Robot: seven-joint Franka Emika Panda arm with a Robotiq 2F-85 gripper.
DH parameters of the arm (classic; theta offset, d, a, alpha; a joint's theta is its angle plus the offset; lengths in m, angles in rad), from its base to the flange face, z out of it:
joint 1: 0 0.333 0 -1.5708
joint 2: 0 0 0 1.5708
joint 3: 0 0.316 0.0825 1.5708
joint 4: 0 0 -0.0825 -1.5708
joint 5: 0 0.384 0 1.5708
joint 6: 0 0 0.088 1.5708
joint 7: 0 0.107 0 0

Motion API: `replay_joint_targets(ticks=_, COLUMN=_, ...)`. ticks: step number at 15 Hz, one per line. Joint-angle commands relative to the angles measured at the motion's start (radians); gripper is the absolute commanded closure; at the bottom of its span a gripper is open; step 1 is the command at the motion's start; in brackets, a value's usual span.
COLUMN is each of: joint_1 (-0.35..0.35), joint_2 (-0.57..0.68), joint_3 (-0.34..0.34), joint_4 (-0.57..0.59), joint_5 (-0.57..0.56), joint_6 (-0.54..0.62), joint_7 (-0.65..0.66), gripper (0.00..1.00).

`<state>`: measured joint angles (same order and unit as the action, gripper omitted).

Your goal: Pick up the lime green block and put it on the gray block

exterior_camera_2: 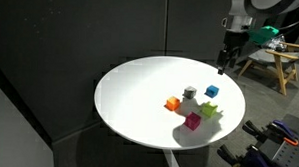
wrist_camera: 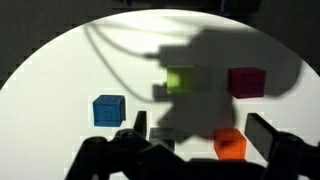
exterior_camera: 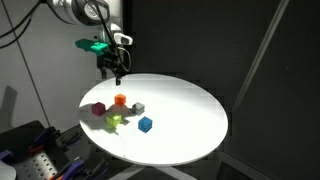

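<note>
The lime green block (exterior_camera: 117, 121) (exterior_camera_2: 210, 112) sits on the round white table (exterior_camera: 190, 110) in both exterior views. The gray block (exterior_camera: 138, 107) (exterior_camera_2: 190, 93) stands near it, between the orange and blue cubes. My gripper (exterior_camera: 118, 65) (exterior_camera_2: 222, 64) hangs well above the table's edge, apart from all the blocks. In the wrist view the lime green block (wrist_camera: 181, 80) lies in the arm's shadow. The gray block (wrist_camera: 162, 138) is dim there, by one finger. The gripper (wrist_camera: 200, 135) is open and empty.
A blue cube (exterior_camera: 145, 124) (exterior_camera_2: 211, 91) (wrist_camera: 109, 110), an orange cube (exterior_camera: 121, 100) (exterior_camera_2: 173, 103) (wrist_camera: 230, 143) and a magenta cube (exterior_camera: 98, 109) (exterior_camera_2: 193, 121) (wrist_camera: 247, 81) crowd the cluster. Black panels stand behind the table. A wooden armchair (exterior_camera_2: 280, 58) stands beyond it.
</note>
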<state>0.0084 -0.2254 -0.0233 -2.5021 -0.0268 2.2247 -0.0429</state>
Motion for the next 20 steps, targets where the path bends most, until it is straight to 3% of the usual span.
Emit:
replay_joint_targets(ticks=1, joint_1=-0.001, joint_2=0.032, joint_3=0.001, joint_4=-0.012, joint_5=0.022, joint_6=0.052, joint_7=-0.013, gripper=0.00)
replay_joint_targets(ticks=11, joint_1=-0.005, joint_2=0.034, joint_3=0.005, joint_4=-0.007, joint_5=0.006, joint_6=0.030, joint_7=-0.001, gripper=0.00)
replay_joint_targets(ticks=20, joint_1=0.000, joint_2=0.161, joint_3=0.015, joint_4=-0.039, joint_5=0.003, joint_6=0.209, joint_7=0.003, gripper=0.00)
